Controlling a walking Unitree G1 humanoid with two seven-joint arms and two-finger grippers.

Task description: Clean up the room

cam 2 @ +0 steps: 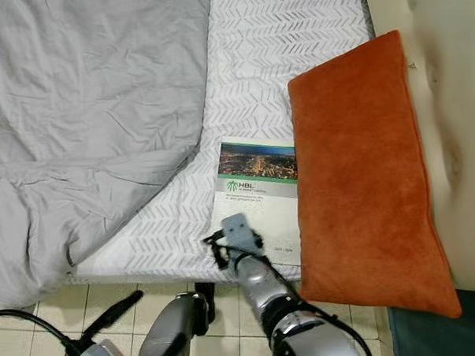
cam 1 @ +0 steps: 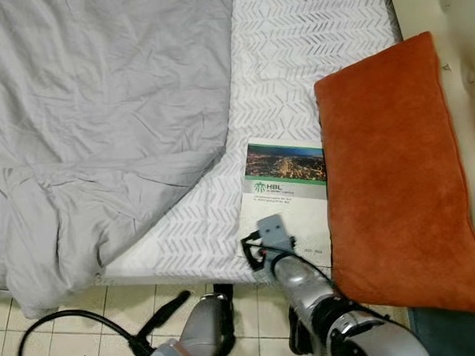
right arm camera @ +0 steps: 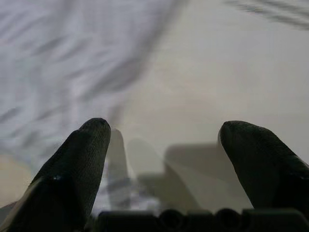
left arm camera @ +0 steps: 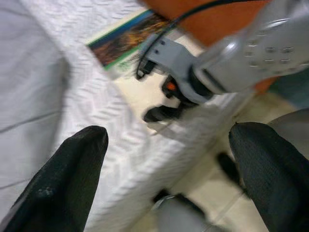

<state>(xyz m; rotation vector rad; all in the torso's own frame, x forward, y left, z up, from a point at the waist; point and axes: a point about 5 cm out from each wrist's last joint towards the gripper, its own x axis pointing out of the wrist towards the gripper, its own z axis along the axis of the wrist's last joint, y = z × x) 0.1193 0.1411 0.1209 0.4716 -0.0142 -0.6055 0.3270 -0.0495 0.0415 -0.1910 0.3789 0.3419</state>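
A booklet point(cam 1: 285, 184) with a night city photo and a green "HBL" logo lies flat on the white patterned sheet point(cam 1: 295, 57), close to the bed's near edge and touching the orange pillow point(cam 1: 395, 171). My right gripper point(right arm camera: 164, 140) hovers low over the booklet's pale lower part, open, with nothing between its fingers point(right arm camera: 82, 150). From the head, that gripper point(cam 1: 260, 252) sits at the booklet's near left corner. My left gripper point(left arm camera: 169, 145) is open and hangs higher, in front of the bed over the floor, facing the right arm point(left arm camera: 251, 53) and the booklet point(left arm camera: 128, 41).
A rumpled grey duvet point(cam 1: 101, 113) covers the bed's left side and droops over the near edge. A beige padded headboard point(cam 1: 452, 27) lies beyond the pillow on the right. Pale floor tiles point(cam 1: 38, 313) lie beneath my left arm and its looping black cable point(cam 1: 54, 320). Something dark teal point(cam 1: 449, 330) sits at bottom right.
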